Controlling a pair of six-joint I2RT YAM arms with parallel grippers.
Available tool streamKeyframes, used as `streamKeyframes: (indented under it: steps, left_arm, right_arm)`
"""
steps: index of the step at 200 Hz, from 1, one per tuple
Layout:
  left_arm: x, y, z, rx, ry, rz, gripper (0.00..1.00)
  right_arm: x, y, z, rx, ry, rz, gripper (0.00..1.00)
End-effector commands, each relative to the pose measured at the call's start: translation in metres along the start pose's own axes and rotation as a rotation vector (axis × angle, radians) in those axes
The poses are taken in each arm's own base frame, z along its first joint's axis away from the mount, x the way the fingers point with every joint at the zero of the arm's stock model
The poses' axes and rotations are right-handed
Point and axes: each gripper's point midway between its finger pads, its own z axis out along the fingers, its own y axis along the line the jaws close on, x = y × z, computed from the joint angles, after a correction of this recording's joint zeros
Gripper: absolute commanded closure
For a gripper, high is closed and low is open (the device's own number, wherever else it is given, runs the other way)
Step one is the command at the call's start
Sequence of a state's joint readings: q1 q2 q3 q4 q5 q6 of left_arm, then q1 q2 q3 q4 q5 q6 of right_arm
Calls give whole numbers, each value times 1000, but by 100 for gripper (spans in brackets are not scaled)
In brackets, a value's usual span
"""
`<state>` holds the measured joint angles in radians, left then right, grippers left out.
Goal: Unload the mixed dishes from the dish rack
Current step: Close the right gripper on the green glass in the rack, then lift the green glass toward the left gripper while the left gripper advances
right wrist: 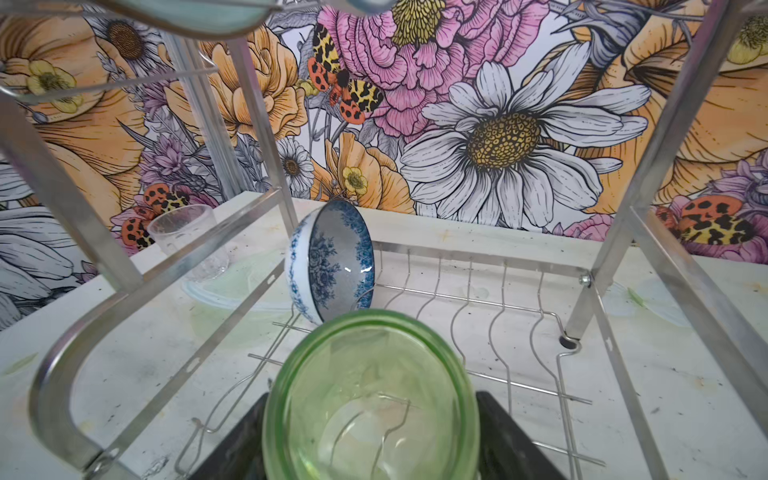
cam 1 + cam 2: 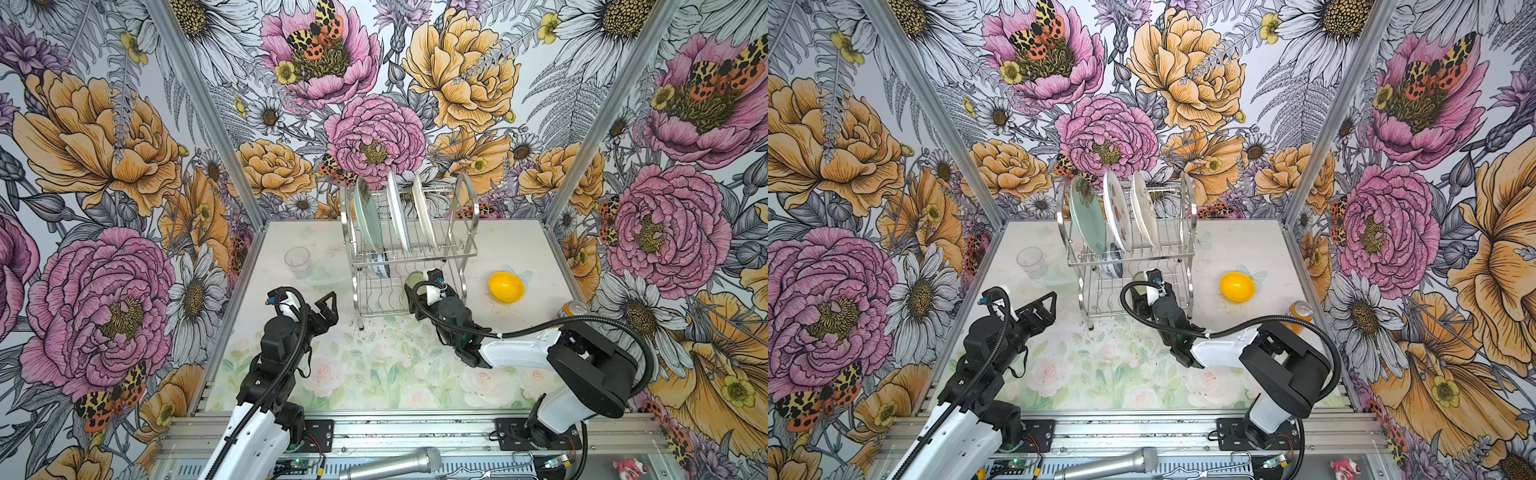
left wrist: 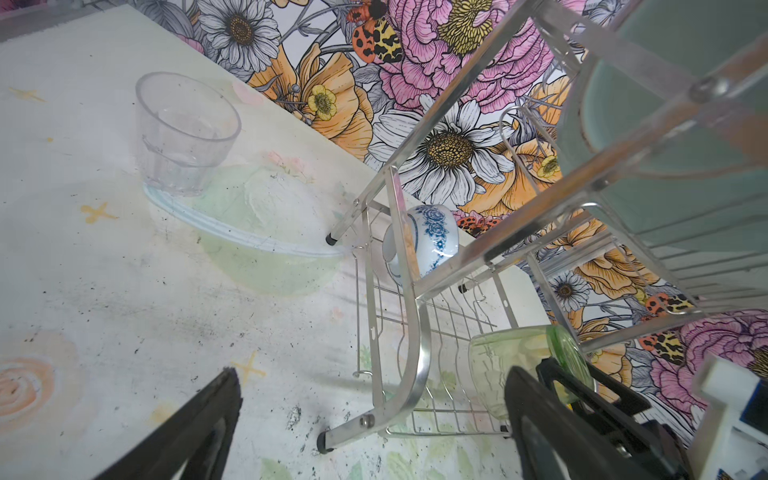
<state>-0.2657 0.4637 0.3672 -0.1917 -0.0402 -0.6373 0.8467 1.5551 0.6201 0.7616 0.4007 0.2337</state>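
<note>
While the left gripper (image 3: 370,376) hangs wide open beside the two-tier steel wire dish rack (image 2: 356,291), the right gripper (image 1: 374,436) clasps the green translucent tumbler (image 1: 370,386) inside its lower tier.

Dish rack (image 3: 415,324): polished steel bars and thin wire, mirror-bright.
Green tumbler (image 1: 374,399): translucent glass, glossy, smooth.
Patterned bowl (image 1: 332,266): glazed ceramic, shiny.
Clear glass (image 3: 187,133): transparent, smooth; glass or plastic, cannot tell.
Yellow bowl (image 2: 505,286): glossy, looks plastic.
Plates (image 2: 1116,212): smooth, glazed sheen.
Table (image 2: 374,365): matt printed cover, scuffed, speckled with dark marks.
Walls (image 2: 104,166): flat printed floral covering, low sheen.
</note>
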Motion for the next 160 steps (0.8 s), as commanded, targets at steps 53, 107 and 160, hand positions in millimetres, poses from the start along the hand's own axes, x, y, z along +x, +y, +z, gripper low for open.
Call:
streamKeyframes:
  steps: [53,107,160]
  left_arm:
    - [1,-27,-11,79,36,-69,1]
    - [20,-56,-15,170,65,-61,1]
    - [35,-77,-16,225,99,-36,1]
  right_arm:
    - [-20,-11,-27,25,-77,104,41]
    - [-33,-16,-46,-2,-110,245,41]
    - [-41,-24,-61,-30,-131,379,41]
